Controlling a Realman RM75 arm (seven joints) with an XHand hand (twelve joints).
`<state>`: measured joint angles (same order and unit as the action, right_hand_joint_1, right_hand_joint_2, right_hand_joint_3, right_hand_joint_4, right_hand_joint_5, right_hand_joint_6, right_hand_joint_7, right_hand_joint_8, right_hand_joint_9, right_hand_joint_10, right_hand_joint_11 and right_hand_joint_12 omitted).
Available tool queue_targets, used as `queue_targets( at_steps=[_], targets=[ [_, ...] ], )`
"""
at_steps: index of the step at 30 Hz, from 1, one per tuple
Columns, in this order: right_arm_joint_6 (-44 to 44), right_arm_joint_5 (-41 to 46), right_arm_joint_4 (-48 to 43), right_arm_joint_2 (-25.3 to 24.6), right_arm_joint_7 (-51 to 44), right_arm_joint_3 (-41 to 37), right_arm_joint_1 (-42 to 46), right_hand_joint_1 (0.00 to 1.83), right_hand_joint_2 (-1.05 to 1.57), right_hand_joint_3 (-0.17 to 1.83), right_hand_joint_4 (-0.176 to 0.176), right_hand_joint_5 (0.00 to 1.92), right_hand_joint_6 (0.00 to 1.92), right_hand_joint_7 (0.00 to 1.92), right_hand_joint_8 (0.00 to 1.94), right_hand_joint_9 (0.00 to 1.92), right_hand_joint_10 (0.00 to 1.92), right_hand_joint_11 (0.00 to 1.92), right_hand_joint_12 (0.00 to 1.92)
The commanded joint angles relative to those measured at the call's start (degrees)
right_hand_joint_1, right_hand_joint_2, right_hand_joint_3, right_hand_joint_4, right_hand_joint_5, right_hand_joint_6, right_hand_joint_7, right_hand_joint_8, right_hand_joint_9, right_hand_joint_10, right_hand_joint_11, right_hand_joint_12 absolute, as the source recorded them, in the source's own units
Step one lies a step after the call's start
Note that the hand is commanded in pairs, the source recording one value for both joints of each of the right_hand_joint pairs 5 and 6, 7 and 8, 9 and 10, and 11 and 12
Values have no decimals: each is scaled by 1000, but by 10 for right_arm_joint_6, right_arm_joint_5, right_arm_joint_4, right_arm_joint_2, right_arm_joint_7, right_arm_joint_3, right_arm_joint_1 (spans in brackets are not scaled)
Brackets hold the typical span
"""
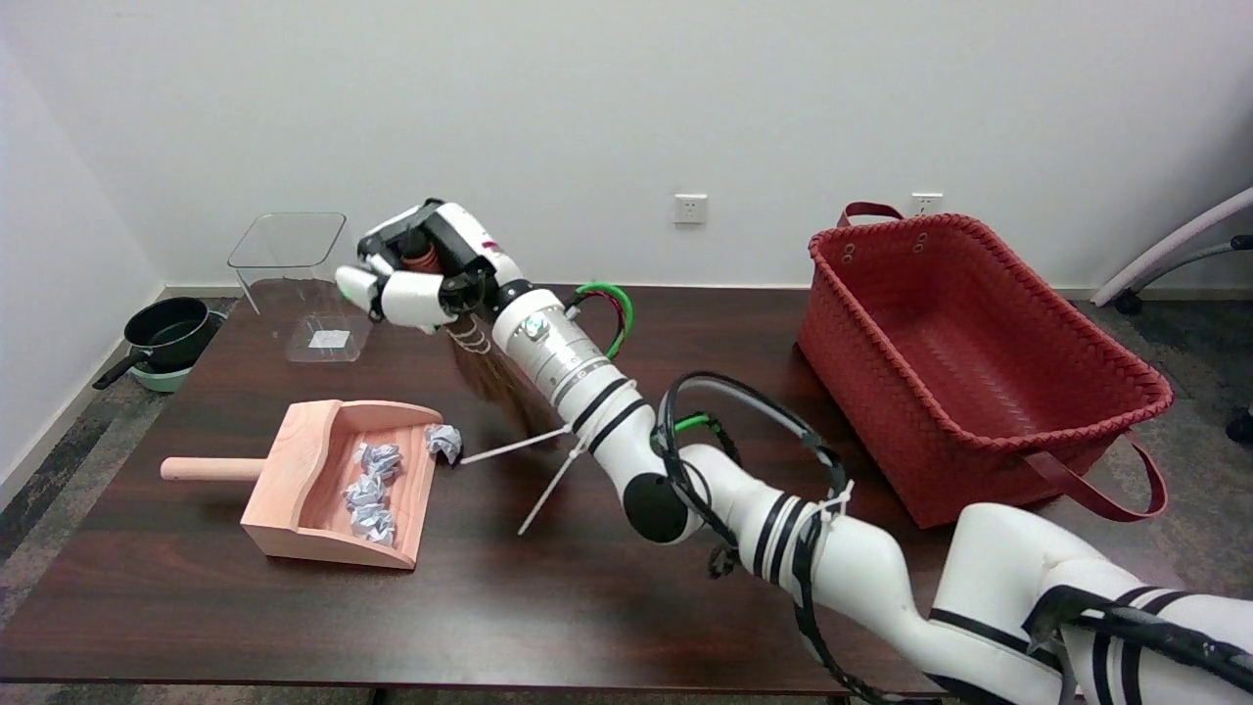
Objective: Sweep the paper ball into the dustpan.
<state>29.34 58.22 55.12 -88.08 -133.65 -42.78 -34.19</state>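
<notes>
Wooden dustpan (294, 490) cradles crumpled paper balls (370, 494); right hand (421, 274) fingers wrap a dark broom handle (423, 257).

Dark table (587, 607) bears dustpan (294, 490), basket (979, 392) (red), clear bin (294, 294)

I was working in what looked like a plain office room used as a test space: bare white walls with wall sockets (690, 209) at upper centre, a dark wooden table (607, 597), grey carpet, and an office chair's base (1180, 257) at the right edge.
</notes>
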Motion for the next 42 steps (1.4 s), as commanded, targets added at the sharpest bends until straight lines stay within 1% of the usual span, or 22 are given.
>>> queue_targets(
  at_steps=[1,7,14,17,19,21,30,35,42],
  targets=[
    [-203,-228,-30,1,1,-1,-54,1143,1571,511,0,1920,1920,1920,1920,1887,1887,1862,1862],
    [-235,-220,-42,-29,2,-4,-55,1144,1571,504,0,1920,1920,1920,1920,1885,1885,1863,1863],
    [-228,-86,-40,-62,2,-9,-38,1146,1571,503,0,1920,1920,1920,1920,1879,1879,1853,1853],
    [-225,-74,-34,-73,3,-8,-39,1147,1571,503,0,1920,1920,1920,1920,1880,1880,1849,1849],
    [-221,-50,-35,-86,2,-14,-39,1147,1571,503,0,1920,1920,1920,1920,1881,1881,1849,1849],
    [-202,-7,-40,-96,2,-17,-39,1148,1571,502,0,1920,1920,1920,1920,1881,1881,1849,1849],
    [-145,86,-42,-127,1,-12,-52,1151,1571,493,0,1920,1920,1920,1920,1881,1881,1851,1851],
    [-99,163,-28,-138,1,-10,-68,1155,1571,478,0,1920,1920,1920,1920,1884,1884,1852,1852],
    [-2,175,-24,-151,1,-9,-95,1156,1571,460,0,1920,1920,1920,1920,1884,1884,1853,1853]
  ],
)
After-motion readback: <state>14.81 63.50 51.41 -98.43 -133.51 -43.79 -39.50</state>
